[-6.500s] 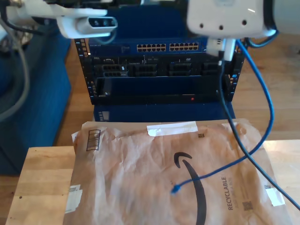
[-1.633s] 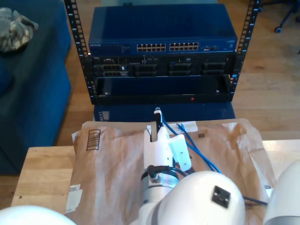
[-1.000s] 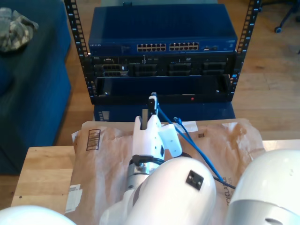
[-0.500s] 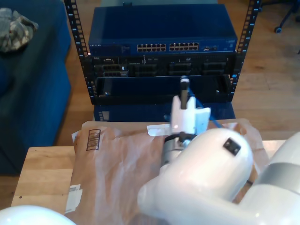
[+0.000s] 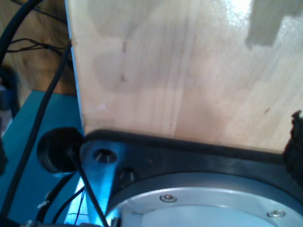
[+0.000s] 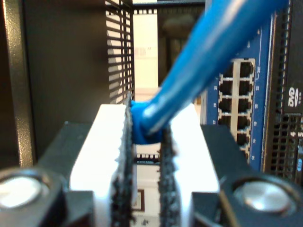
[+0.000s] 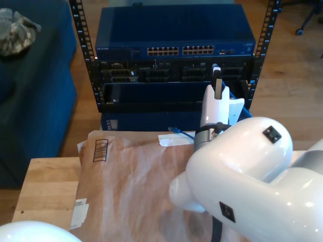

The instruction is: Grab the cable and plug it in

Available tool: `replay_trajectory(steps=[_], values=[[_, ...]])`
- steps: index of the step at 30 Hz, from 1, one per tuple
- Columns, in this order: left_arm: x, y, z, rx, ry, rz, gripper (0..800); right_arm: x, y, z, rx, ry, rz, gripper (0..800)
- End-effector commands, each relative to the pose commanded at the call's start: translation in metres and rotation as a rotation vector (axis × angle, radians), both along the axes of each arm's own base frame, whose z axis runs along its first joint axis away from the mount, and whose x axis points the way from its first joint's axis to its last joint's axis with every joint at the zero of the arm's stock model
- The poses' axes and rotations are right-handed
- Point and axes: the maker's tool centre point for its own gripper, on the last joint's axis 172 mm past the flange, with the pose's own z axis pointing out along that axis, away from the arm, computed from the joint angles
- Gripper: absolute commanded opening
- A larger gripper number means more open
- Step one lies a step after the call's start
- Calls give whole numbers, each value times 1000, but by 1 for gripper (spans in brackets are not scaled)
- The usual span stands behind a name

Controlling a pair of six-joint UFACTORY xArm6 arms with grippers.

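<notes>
As the rack-mounted dark-blue network switch (image 7: 174,38) is approached, the thin bright-blue cable (image 6: 208,52), lifted off the mailer, is clamped by my second gripper (image 6: 144,137).

A wood floor (image 7: 287,75) runs behind the rack (image 7: 171,55), a blue sofa (image 7: 35,91) beside it, the pale table (image 7: 45,191) in front.

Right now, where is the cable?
The cable is pinched in my second pincer, held up close to the rack's port rows. In the exterior view its loose plug end lies on the paper mailer, by the white tape.
</notes>
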Motion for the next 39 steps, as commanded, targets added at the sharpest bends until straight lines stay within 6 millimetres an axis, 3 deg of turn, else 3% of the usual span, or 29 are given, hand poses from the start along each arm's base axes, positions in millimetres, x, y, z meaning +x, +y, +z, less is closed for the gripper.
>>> replay_trajectory(steps=[2,7,12,16,22,28,31,39], values=[[0,0,0,0,0,0,800,-4,-5,-6,-9,17,-3,0],[0,0,0,0,0,0,800,5,-4,13,7,-23,12,0],[0,0,0,0,0,0,800,29,-29,-9,-1,32,-13,0],[0,0,0,0,0,0,800,44,-10,0,39,-2,51,0],[0,0,0,0,0,0,800,66,0,-16,60,23,59,0],[0,0,0,0,0,0,800,90,-10,-28,72,5,30,0],[0,0,0,0,0,0,800,95,-19,-23,78,-8,15,0],[0,0,0,0,0,0,800,103,-10,-23,72,-22,39,0]])
